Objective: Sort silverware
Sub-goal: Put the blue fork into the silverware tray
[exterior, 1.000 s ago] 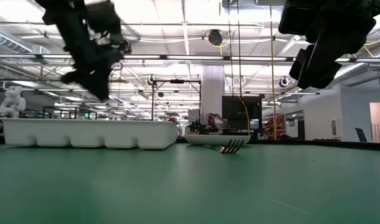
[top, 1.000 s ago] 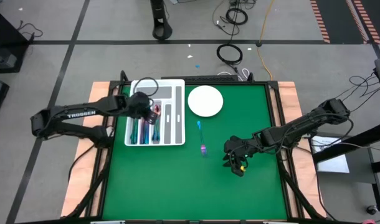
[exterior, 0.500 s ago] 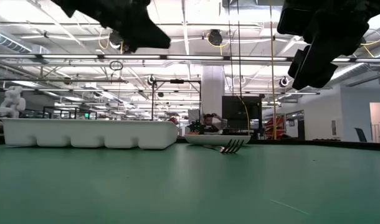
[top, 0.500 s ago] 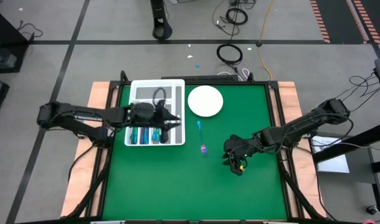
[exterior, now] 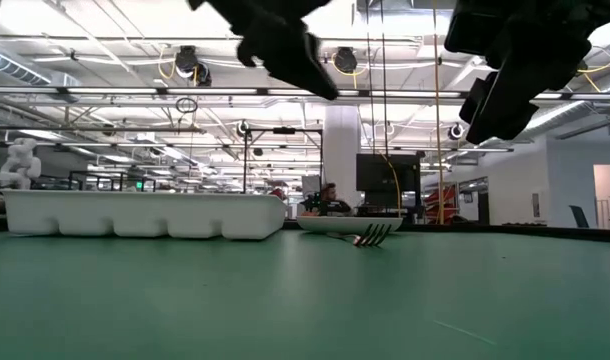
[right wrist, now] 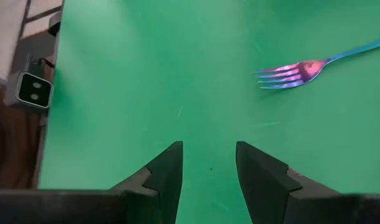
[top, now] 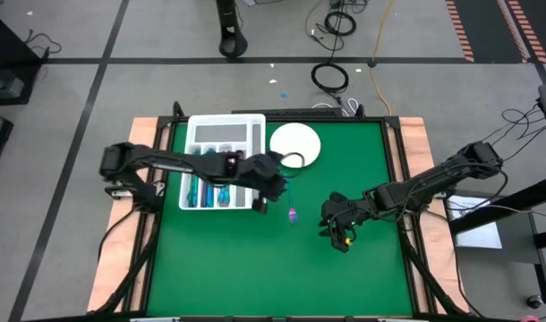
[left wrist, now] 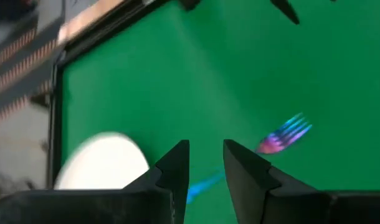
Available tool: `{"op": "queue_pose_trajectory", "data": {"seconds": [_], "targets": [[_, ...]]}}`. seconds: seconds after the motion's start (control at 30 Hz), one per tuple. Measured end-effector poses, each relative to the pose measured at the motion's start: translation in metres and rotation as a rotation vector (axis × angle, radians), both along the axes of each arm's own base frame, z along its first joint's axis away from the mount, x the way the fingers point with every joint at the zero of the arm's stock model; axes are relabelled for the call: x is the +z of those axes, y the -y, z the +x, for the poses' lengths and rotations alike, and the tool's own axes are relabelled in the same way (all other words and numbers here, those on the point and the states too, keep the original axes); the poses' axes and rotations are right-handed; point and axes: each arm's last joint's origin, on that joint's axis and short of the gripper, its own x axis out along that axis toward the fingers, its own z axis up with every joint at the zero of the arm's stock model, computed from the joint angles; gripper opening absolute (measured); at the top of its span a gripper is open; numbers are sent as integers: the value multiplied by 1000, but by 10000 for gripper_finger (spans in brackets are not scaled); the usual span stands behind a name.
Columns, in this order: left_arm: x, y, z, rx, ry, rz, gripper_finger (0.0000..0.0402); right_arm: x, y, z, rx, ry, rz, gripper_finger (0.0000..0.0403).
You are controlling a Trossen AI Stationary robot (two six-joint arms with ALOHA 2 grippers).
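Note:
One iridescent fork (top: pixel 289 199) lies flat on the green table between my two grippers, handle toward the white plate (top: pixel 295 145); it also shows as the fork (right wrist: pixel 296 71) and the fork (exterior: pixel 370 237). More silverware (top: pixel 208 190) lies in slots of the white divided tray (top: pixel 246 134). My left gripper (top: pixel 275 183) hangs above the table just right of the tray, open by a narrow gap and holding nothing. In its own view my left gripper (left wrist: pixel 205 155) stands over the fork's blue handle (left wrist: pixel 202 183). My right gripper (top: pixel 336 231) hovers open to the fork's right, also seen as the right gripper (right wrist: pixel 209 158).
The plate (left wrist: pixel 99 162) sits at the far edge, close behind the fork. The tray (exterior: pixel 145 215) fills the far left of the table. Bare green table lies along the near side and under my right gripper. A black frame rims the table.
My left gripper has swung from above the tray toward the table's middle, rising a little and rolling about its own axis, and now hangs beside the fork. The fork and my right gripper have kept still.

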Motion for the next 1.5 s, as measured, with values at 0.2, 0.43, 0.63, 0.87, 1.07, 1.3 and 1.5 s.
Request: {"op": "queue_pose_trajectory", "data": {"seconds": [0.2,0.43,0.63,0.87,1.07,1.3,1.5], "targets": [[-25,-6,32,-201,-117,178,100,0,1,0,9,8,-37,137],[-78,-32,60,-315,-327,186,100,-1,1,0,26,7,-50,137],[-99,-36,77,-435,-375,188,100,-1,1,0,71,21,-93,137],[-117,-33,77,-563,-486,213,99,-1,9,2,66,23,-113,137],[-115,-31,84,-582,-421,256,99,-1,10,3,66,24,-118,137],[-121,-31,80,-631,-468,261,99,0,10,3,40,31,-115,137],[-128,-31,84,-633,-462,264,99,0,13,4,22,34,-124,137]]}}
